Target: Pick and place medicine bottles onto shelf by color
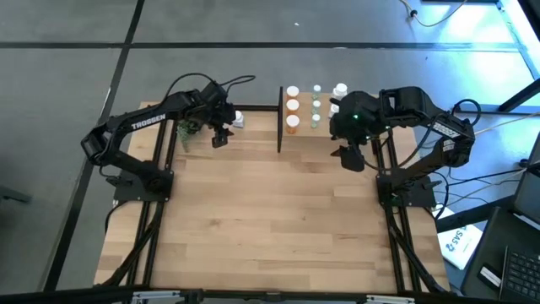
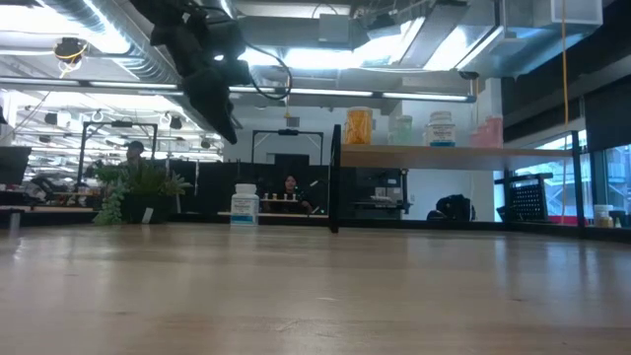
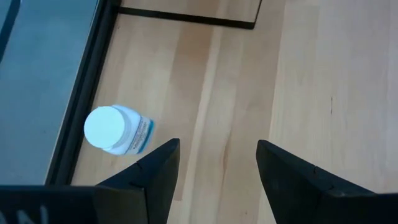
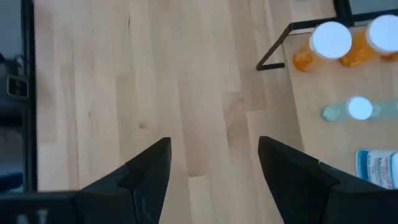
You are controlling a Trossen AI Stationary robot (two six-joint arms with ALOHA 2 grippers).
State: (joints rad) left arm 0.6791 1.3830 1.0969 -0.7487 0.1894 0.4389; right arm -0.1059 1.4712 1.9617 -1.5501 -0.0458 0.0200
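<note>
Judging by how things lie, the sorting is nearly done. The shelf (image 1: 325, 139) stands at the table's far edge, toward the far right corner, and already carries rows of medicine bottles: three orange bottles (image 1: 292, 106) in a line at its left end, a row of green bottles (image 1: 316, 105) beside them, and white bottles (image 1: 339, 89) further right (the right arm hides part of that end, so the count there is uncertain). From the low view a pinkish bottle (image 2: 488, 131) also shows at the shelf's right end.

One white bottle with a blue label (image 3: 117, 129) is not yet shelved. It stands upright on the table (image 1: 270, 219) near the far edge, left of the shelf and next to the potted plant (image 1: 187, 128). The left gripper (image 1: 220, 136) hangs above the table just beside this bottle, jaws apart and holding nothing; in its wrist view the bottle sits off to one side of the fingers (image 3: 158, 171), not between them.

The right gripper (image 1: 351, 156) hovers by the shelf's near edge, likewise spread and empty, with bare tabletop between its fingers (image 4: 149, 171).

What seems left is that last white bottle: the left gripper would need to centre over it, close, and carry it across to the white group (no other loose bottle shows on the table).
</note>
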